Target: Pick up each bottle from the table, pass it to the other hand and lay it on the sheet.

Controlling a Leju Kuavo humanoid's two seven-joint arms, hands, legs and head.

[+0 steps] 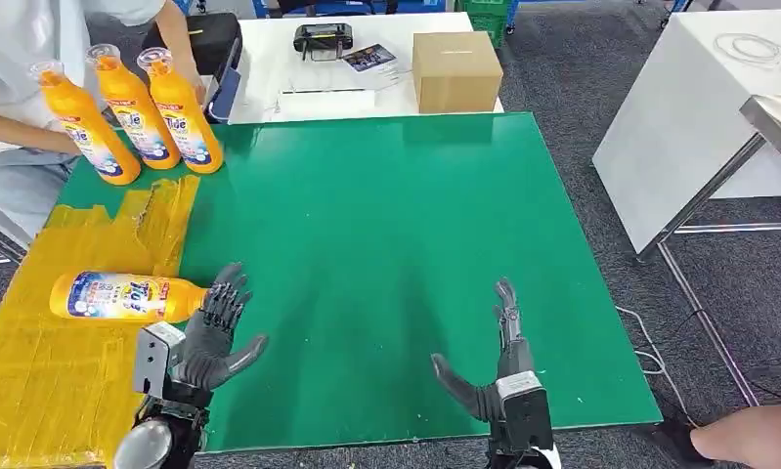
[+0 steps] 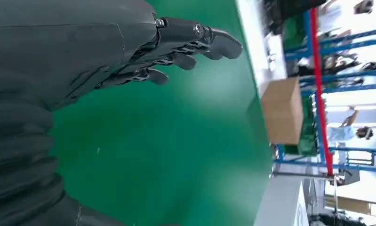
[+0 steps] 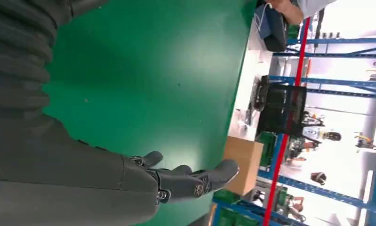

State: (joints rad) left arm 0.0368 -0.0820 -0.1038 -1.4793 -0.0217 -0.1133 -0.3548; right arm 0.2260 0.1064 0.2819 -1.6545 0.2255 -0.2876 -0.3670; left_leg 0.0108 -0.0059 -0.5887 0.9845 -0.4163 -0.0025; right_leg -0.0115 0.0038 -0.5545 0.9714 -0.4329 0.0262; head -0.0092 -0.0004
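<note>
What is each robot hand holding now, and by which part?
Nothing. The left hand and the right hand are both open over the green table; the lying bottle rests on the yellow sheet beside the left fingers.

You see a green table [image 1: 386,244] | yellow sheet [image 1: 64,332] on its left, one bottle [image 1: 122,296] lying there | three standing bottles [image 1: 137,112] at the far-left corner

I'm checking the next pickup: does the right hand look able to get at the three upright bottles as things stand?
Probably not easily. The three upright bottles stand at the table's far left corner, beside a person's arm, while the right hand is open at the near right. The left hand is closer.
</note>
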